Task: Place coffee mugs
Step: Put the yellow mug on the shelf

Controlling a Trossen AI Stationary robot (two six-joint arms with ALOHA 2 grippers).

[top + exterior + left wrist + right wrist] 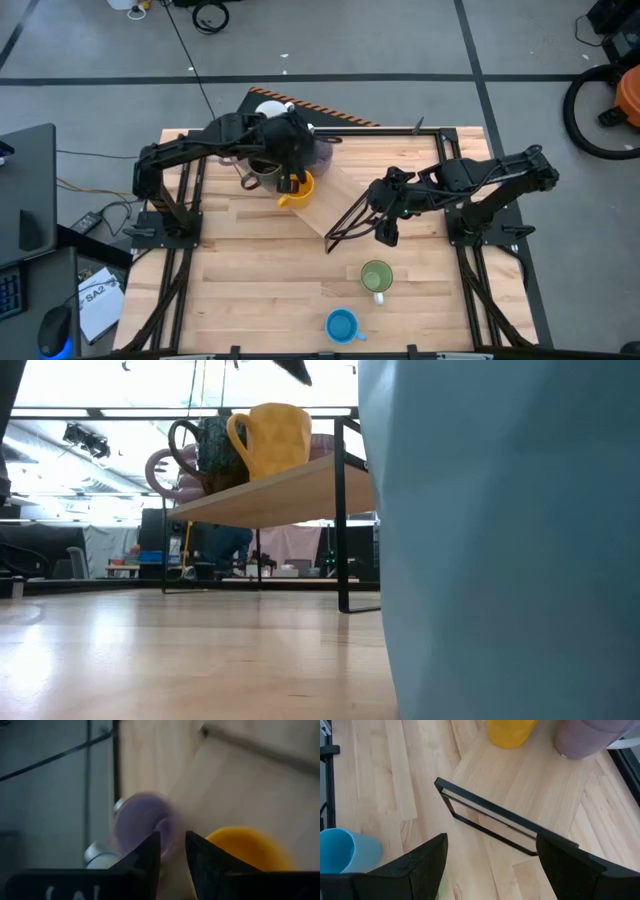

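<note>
1. Two dark arms reach in over the wooden surface [240,290]; the left hand [290,140] hovers over a raised wooden shelf [335,205] on a black metal frame, and the right hand [385,228] hangs beside the shelf's nearer end.
2. Several mugs crowd the far end of the shelf; the orange mug [296,188] stands at the edge of the group, a dark brown mug [262,170] just beside it, a lilac mug [322,152] behind them, and a white mug [272,108] shows past the left arm.
3. Seen level across the surface, the orange mug [270,438], the dark mug [210,452] and a lilac mug [170,472] stand close together on the shelf [270,495].
4. Left hand [172,851]; its fingers [147,855] stand a narrow gap apart with nothing between them, above a lilac mug [142,820] and the orange mug [247,847].
5. Right hand [490,855]; its fingers [427,857] are spread wide and hold nothing; it faces the shelf's black frame [490,822].
6. Two mugs stand on the surface well apart from the shelf; the green mug [376,277] below the right hand, the blue mug [342,325] near the surface's front edge; the blue mug [500,540] fills much of the level view.
</note>
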